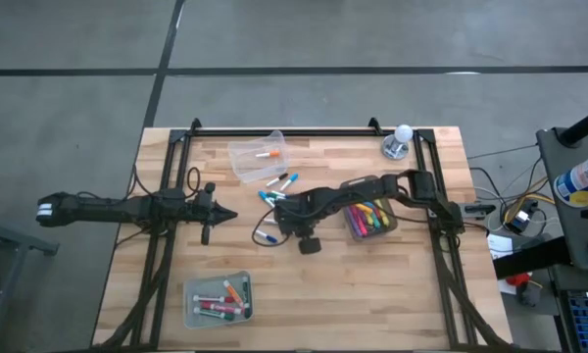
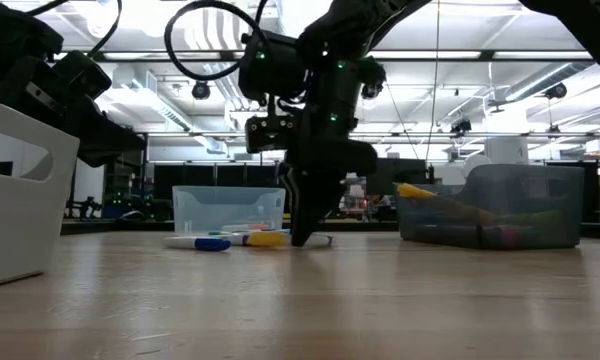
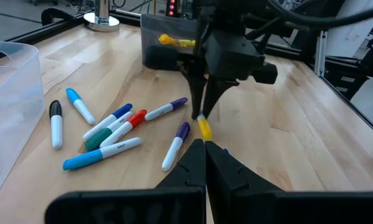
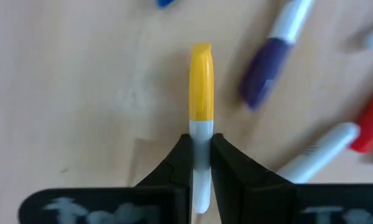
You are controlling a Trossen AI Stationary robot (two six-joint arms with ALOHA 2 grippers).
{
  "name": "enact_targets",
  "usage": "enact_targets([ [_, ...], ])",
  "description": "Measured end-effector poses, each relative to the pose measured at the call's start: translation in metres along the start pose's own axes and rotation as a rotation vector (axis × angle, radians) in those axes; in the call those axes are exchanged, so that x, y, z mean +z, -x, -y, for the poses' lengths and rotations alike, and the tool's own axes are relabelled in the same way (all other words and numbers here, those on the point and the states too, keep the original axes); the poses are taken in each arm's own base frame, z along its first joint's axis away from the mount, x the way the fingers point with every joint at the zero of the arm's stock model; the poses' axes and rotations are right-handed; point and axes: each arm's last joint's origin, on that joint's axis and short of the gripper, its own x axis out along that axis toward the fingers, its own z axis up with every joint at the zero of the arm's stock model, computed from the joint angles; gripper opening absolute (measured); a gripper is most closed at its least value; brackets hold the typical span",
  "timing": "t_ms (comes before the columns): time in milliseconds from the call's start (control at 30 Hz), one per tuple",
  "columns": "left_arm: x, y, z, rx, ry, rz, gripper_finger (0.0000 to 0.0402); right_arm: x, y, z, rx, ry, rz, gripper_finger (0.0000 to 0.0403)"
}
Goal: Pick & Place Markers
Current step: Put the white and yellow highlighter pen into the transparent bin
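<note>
Now right gripper (image 4: pixel 201 163) around yellow-capped marker (image 4: pixel 201 93) (tabletop).

A lab: concrete floor (image 1: pixel 78 39), ceiling strip lights (image 2: pixel 540 70), framed workbench (image 1: pixel 323 294).

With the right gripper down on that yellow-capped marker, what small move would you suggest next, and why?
Probably a short straight lift. In the right wrist view the right gripper has its dark fingers closed against the white barrel of the yellow-capped marker, which lies on the wooden table among loose markers. Lifting first should clear the purple-capped marker beside it before moving toward a bin.
</note>
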Motion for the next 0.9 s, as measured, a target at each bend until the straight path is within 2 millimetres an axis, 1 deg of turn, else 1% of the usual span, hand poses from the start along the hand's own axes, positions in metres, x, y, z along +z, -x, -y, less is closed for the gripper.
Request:
enact_targets([
  [367,0.000,0.000,0.000,0.000,0.000,0.000,0.0000,0.016,0.017,0.006,-0.175,0.001,0.037,0.0031],
  [500,0.000,0.000,0.000,0.000,0.000,0.000,0.0000,0.025,0.029,0.011,-0.303,0.040,0.051,0.0031],
  [667,0.000,0.000,0.000,-0.001,0.000,0.000,0.0000,0.039,0.048,0.019,-0.483,0.085,0.074,0.0031],
  [800,0.000,0.000,0.000,-0.001,0.000,0.000,0.0000,0.050,0.068,0.033,-0.526,0.104,0.121,0.0031],
  [900,0.000,0.000,0.000,0.000,0.000,0.000,0.0000,0.057,0.083,0.049,-0.561,0.096,0.174,0.0031],
])
